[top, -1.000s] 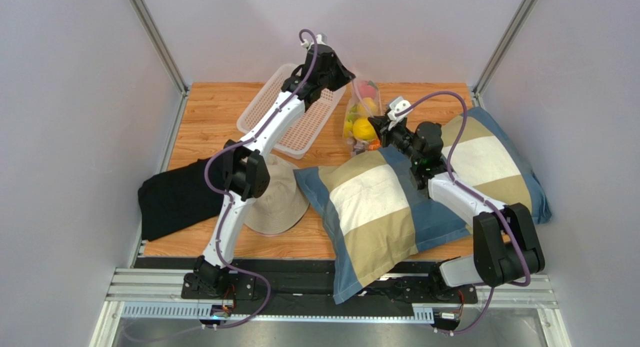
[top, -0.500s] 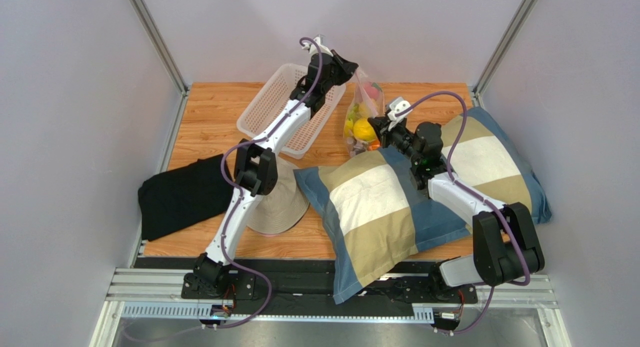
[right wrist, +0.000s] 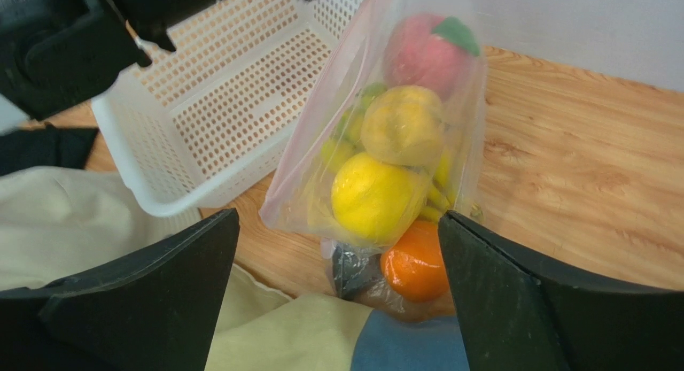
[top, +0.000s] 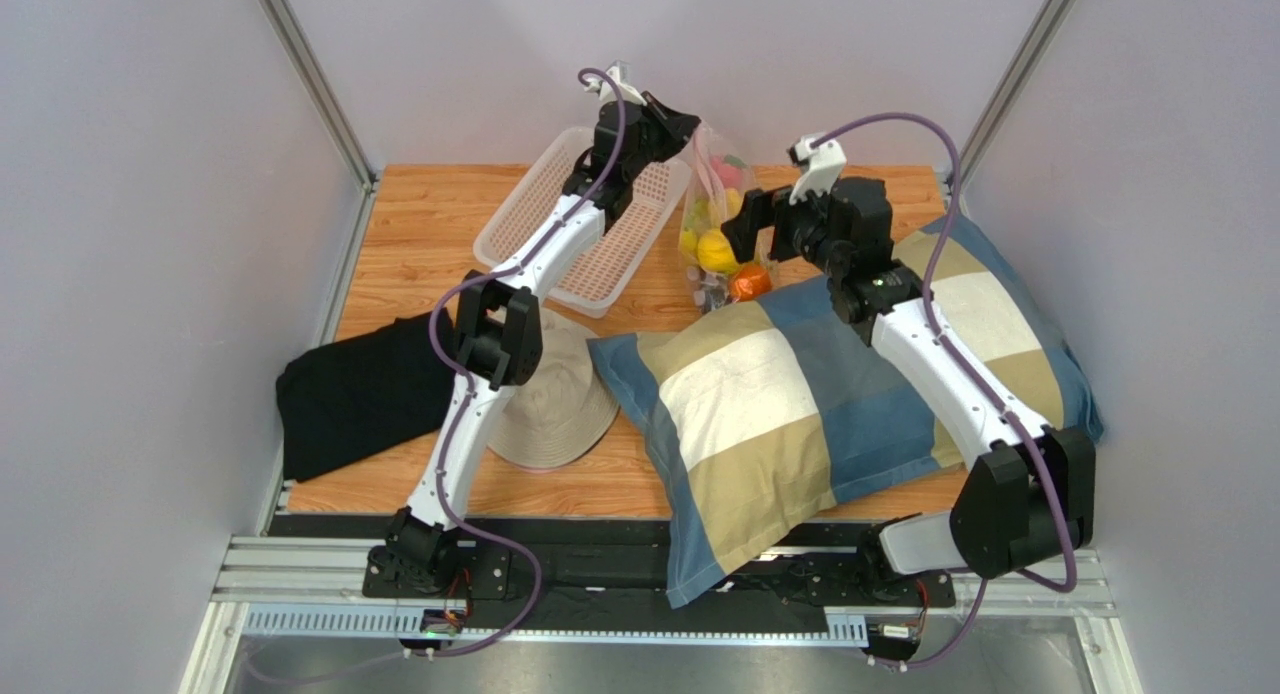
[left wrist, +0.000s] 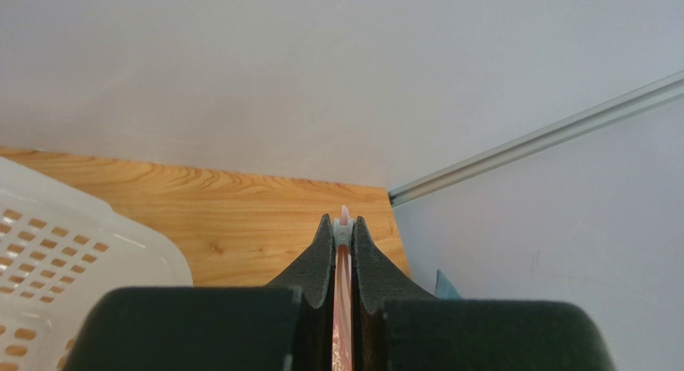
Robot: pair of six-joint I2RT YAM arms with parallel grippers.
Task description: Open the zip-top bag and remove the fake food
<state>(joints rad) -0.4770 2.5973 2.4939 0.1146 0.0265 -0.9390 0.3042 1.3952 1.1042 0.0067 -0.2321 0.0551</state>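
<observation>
Left arm stretched far over the white mesh basket. Left fingers clenched on the top edge of the zip-top bag, far middle of the surface. Right arm raised over the pillow. Right fingers released, spread wide, facing the bag without touching it. Bag hangs with its long axis upright, zip edge up, bottom by the pillow. Fake food stacked inside, orange lowest.

Left arm reached far forward and high, left gripper was clamped tight, its 2 fingers nearly touching. Right arm bent at elbow, reached forward-left; right gripper stood wide apart, tilted down.
</observation>
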